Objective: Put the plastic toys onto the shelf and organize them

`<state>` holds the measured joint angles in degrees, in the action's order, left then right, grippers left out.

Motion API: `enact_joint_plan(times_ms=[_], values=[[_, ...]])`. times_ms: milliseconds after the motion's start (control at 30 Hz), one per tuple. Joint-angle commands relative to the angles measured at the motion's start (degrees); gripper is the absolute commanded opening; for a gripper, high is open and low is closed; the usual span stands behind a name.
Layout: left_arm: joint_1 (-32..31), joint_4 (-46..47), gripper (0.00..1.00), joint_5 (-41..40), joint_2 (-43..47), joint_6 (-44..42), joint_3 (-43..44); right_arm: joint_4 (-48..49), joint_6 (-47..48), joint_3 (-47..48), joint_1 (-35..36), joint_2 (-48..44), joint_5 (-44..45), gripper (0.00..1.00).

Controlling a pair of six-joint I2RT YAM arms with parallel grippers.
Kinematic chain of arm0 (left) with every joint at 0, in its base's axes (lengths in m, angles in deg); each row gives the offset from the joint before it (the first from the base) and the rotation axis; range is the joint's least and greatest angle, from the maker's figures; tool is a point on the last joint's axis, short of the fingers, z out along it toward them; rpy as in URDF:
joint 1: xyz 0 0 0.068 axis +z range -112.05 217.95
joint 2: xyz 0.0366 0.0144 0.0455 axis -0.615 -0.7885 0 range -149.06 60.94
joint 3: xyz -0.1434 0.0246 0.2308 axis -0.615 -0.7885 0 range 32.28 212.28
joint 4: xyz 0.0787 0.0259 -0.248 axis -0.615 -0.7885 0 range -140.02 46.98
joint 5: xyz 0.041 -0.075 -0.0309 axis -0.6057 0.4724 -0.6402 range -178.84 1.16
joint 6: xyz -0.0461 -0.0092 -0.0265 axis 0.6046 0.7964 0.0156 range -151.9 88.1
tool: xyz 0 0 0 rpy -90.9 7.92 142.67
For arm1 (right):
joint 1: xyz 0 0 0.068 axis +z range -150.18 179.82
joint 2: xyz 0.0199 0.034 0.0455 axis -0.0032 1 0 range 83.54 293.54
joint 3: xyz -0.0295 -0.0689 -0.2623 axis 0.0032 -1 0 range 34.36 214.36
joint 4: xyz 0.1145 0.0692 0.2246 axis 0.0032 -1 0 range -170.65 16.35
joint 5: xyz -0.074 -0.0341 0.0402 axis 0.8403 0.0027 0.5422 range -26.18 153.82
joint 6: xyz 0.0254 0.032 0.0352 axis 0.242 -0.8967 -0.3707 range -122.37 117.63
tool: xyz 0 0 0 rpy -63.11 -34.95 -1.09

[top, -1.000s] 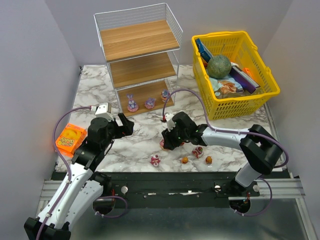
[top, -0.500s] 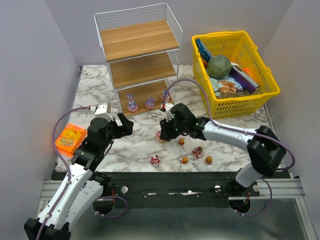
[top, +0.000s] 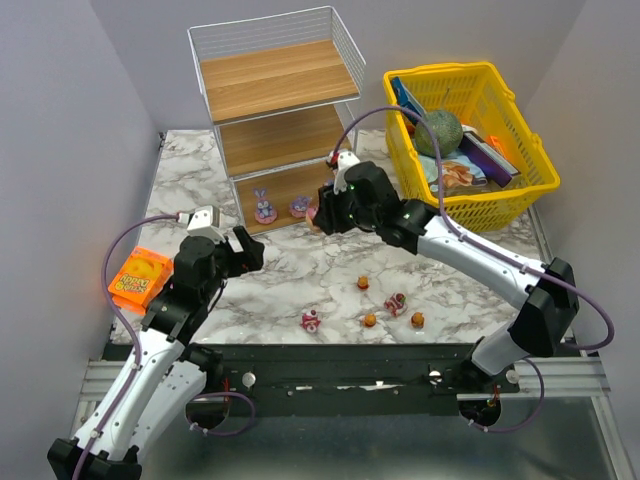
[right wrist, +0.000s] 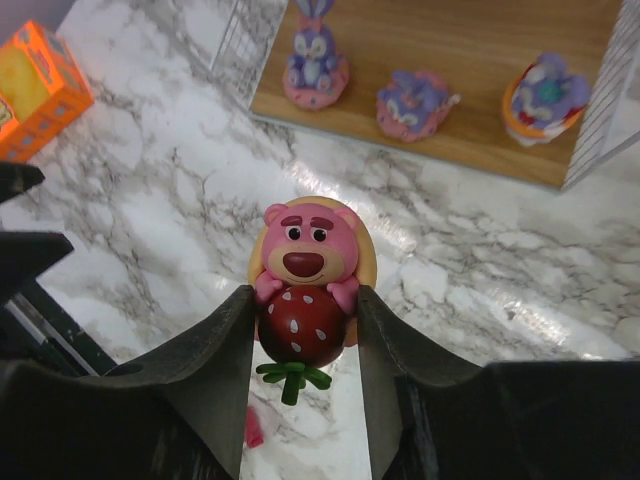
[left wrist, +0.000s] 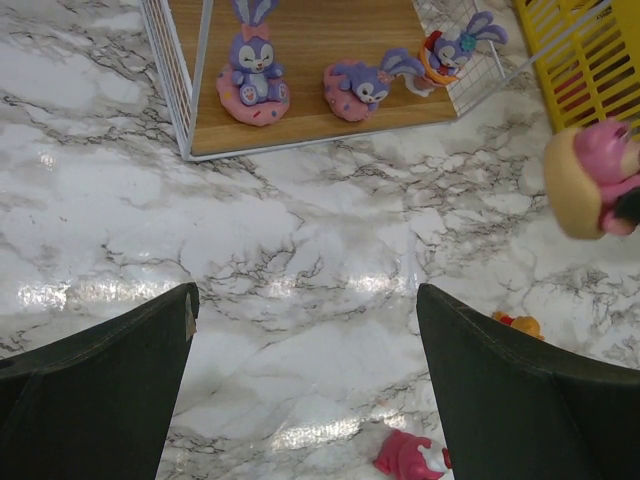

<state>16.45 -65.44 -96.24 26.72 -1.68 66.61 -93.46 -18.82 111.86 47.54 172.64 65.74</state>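
**Pink bear figurine** [right wrist: 305, 262], hugging a red strawberry, is clamped between the two fingers of the right gripper [right wrist: 305, 320]. It is carried clear of the table [top: 280, 290], just before the open front of the shelf [top: 280, 80]. The fingers press the strawberry's two sides and leave the tan disc behind the bear uncovered, presumably so that the disc can meet a board first.

Three purple rabbit figurines [right wrist: 415, 100] stand in a row along the front edge of the lowest board [right wrist: 450, 40]. This suggests sorting by kind, so the bear probably calls for its own spot or another board.

Five loose figurines [top: 396, 303], red-pink and orange, lie toward the table's near edge and are not yet shelved.

The left gripper [left wrist: 305, 380] hangs with jaws spread and empty above the table, left of the shelf's front and well apart from the bear, apparently parked out of the way.

A yellow basket [top: 520, 190] occupies the table's far right corner.
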Motion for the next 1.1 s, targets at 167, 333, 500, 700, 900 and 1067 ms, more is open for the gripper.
enact_joint_plan(times_ms=[167,333,500,700,900,1067], values=[[-0.2,-0.6,0.99,-2.5,0.6,-0.7,0.9,-1.8,6.2,15.8,-5.4,3.5,9.7,0.01],[-0.2,-0.7,0.99,-3.2,0.6,-0.8,1.3,-2.3,9.8,24.8,-6.9,9.1,10.7,0.01],[-0.1,-1.4,0.99,-4.2,1.1,-0.8,1.4,-4.2,13.0,29.8,-7.6,12.9,11.9,0.01],[-0.2,-1.8,0.99,-5.1,2.2,-0.7,0.9,-5.9,15.7,33.5,-7.6,16.3,12.6,0.01],[-0.2,-1.9,0.99,-5.4,2.1,-0.6,0.9,-5.9,16.3,35.4,-7.6,18.2,13.5,0.01],[-0.1,-2.1,0.99,-5.7,2.1,-0.6,0.9,-5.8,18.1,36.9,-7.7,20.2,14.3,0.01]])
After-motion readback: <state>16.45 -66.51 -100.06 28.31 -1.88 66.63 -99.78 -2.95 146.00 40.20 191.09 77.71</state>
